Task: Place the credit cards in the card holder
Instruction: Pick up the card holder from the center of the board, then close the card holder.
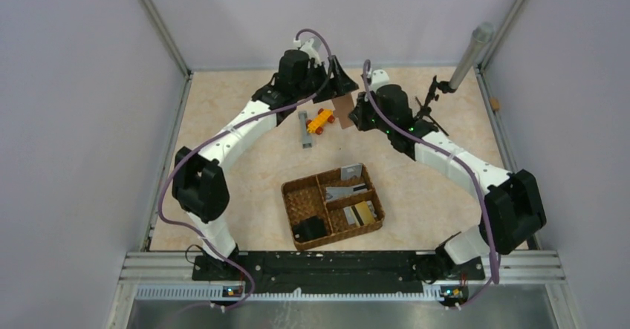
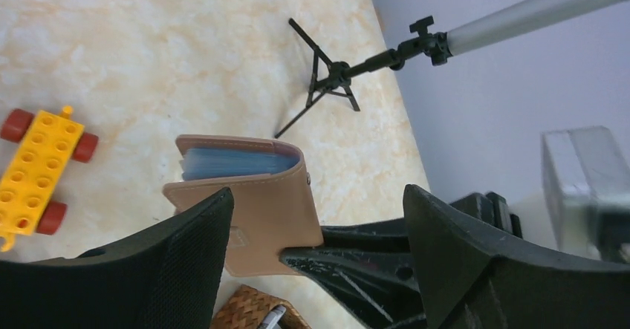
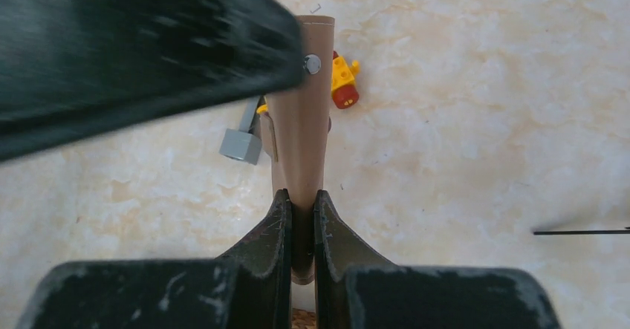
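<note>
Both arms reach away from their bases at the near edge, the left arm [image 1: 223, 139] and right arm [image 1: 460, 162] bending inward so their wrists meet over the far middle of the table [image 1: 223, 106].

Next in size is the woven basket [image 1: 304, 181], which sits on the table between the arms, well apart from the grippers. The credit cards [image 1: 349, 191] lie in its right-hand compartments, grey ones toward the far side and a gold one nearer. A black block [image 1: 310, 229] lies in the near end of the long left compartment.

The card holder [image 3: 301, 121] is up in the air between the two wrists. The right gripper [image 3: 301, 199] has its fingers pinched tight on one edge of it. From the left wrist view the holder gapes slightly, showing its light blue inside. The left gripper [image 2: 316, 194] stands spread wide just beside it, gripping nothing. Whether one of its fingers touches the leather I cannot tell, since the near finger hides that edge.

A yellow toy car [image 1: 320, 121] and a small grey piece [image 1: 304, 131] lie on the table under the wrists.

By my reading the task is at its start. The holder is lifted and presented, but no card is gripped and none visibly sits in the holder. Fetching each card and sliding it in looks to be all left to do.
</note>
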Available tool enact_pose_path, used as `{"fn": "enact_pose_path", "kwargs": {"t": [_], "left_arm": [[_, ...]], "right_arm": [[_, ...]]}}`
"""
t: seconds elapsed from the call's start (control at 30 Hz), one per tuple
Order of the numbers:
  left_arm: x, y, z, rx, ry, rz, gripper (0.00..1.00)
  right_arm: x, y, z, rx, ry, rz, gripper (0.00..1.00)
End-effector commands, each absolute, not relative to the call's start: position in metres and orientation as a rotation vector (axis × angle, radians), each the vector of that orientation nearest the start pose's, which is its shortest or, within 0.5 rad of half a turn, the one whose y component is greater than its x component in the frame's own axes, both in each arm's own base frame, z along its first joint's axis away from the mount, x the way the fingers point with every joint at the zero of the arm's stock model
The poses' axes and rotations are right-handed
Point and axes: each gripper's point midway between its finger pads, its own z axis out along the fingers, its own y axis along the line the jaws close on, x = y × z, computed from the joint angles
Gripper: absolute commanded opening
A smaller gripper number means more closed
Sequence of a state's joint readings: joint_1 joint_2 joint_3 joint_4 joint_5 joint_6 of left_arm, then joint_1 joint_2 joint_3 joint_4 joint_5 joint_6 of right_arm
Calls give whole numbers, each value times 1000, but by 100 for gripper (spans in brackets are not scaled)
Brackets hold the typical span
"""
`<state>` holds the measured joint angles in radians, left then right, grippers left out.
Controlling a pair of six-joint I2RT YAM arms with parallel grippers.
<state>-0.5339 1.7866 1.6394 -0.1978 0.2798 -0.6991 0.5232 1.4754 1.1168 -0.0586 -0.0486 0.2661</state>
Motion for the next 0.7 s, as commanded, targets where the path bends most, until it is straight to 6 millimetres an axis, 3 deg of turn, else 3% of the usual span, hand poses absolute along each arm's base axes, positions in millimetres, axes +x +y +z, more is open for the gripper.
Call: {"fn": "enact_pose_path", "kwargs": {"t": [0.0, 0.2, 0.4, 0.47, 0.67], "left_arm": [[415, -354, 280, 4, 2069, -1175, 84], [408, -354, 244, -16, 2170, -1115, 85], [415, -350, 223, -53, 2202, -1051, 80], [417, -350, 216, -56, 2218, -1036, 72], [415, -349, 208, -66, 2232, -1037, 28]], "right_arm": [[395, 231, 255, -244, 1885, 300, 0], [386, 245, 263, -271, 1843, 199, 0], [373, 267, 267, -360, 1777, 112, 0], [370, 273, 267, -395, 1758, 76, 0], [366, 284, 251, -438, 1774, 24, 0]]}}
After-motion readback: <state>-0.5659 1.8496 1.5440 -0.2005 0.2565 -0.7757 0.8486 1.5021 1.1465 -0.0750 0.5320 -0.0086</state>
